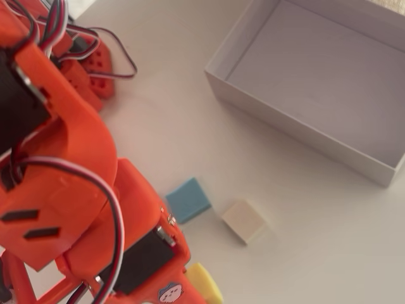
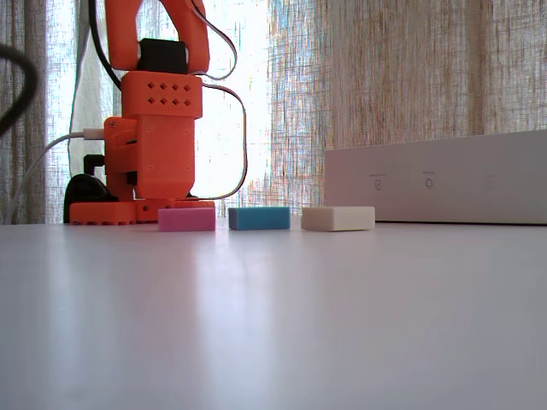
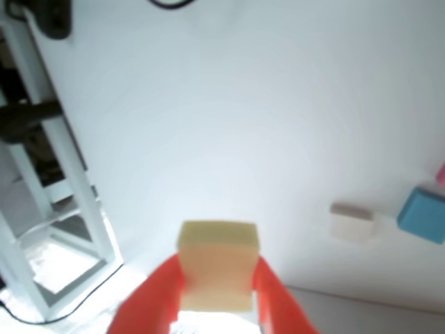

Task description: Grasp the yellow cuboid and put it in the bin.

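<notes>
In the wrist view my gripper (image 3: pixel 217 270) is shut on the yellow cuboid (image 3: pixel 217 261), a pale yellow block clamped between two orange fingers (image 3: pixel 154 300) and held high above the white table. In the overhead view the yellow cuboid (image 1: pixel 204 283) pokes out from under my orange arm at the bottom edge. The bin (image 1: pixel 297 130), a large shallow white box, stands at the upper right of the overhead view, apart from the gripper. It also shows in the fixed view (image 2: pixel 436 179) at the right. The gripper is out of the fixed view.
A blue block (image 1: pixel 188 199) and a cream block (image 1: pixel 244 220) lie on the table between arm and bin. The fixed view adds a pink block (image 2: pixel 186 219) in front of the arm base (image 2: pixel 154 154). A white frame (image 3: pixel 42 209) stands left in the wrist view.
</notes>
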